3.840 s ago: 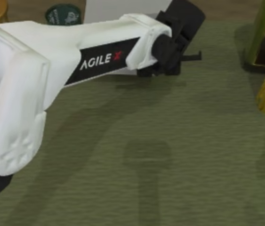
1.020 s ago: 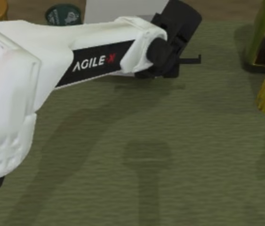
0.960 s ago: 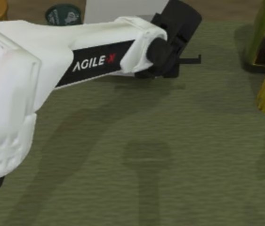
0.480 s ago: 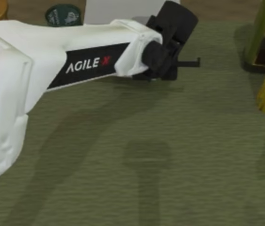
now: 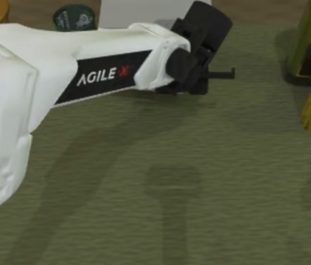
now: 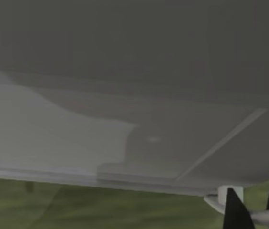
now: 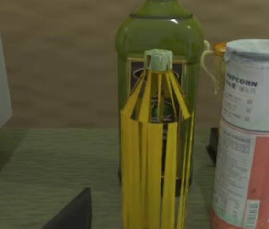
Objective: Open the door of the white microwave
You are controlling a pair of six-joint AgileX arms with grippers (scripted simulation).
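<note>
While the left gripper (image 5: 221,73) reached to the counter's (image 5: 199,182) far edge, the boxy white microwave (image 5: 144,12) lay just behind it, its flat grey-windowed door (image 6: 134,71) filling the wrist view. Whether its fingers gripped the handle could not be told. The right arm stayed parked.

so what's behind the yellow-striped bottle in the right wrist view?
A dark green bottle stands behind the yellow-striped bottle. Its label and lower body are mostly covered by the striped bottle.

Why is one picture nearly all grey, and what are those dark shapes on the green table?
Left wrist view: the camera sits right against the microwave, so its grey face fills the frame. Top view: the dark shapes are soft shadows that the left arm casts on the table.
</note>
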